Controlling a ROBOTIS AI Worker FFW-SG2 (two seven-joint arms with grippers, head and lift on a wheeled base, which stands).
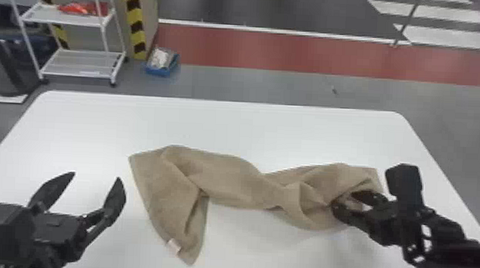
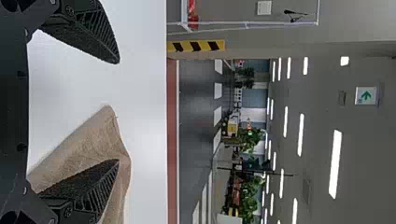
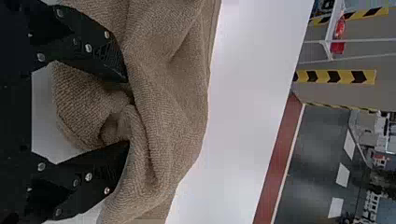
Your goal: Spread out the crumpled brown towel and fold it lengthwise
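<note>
The brown towel (image 1: 225, 181) lies twisted across the white table, its left end flared toward the near side with a small pale tag. Left of that end, my left gripper (image 1: 90, 183) stands open and holds nothing. In the left wrist view, the spread fingers of the left gripper (image 2: 116, 112) have the towel's corner (image 2: 100, 135) beyond and partly behind the lower one. At the towel's bunched right end is my right gripper (image 1: 348, 202). In the right wrist view, the right gripper (image 3: 127, 112) is closing around a bunched fold of the towel (image 3: 173, 93), its fingertips against the cloth.
The white table (image 1: 228, 123) extends behind and in front of the towel. Beyond its far edge stand a white shelf rack (image 1: 80, 63) and a blue box (image 1: 162, 62) on the floor, both at the left.
</note>
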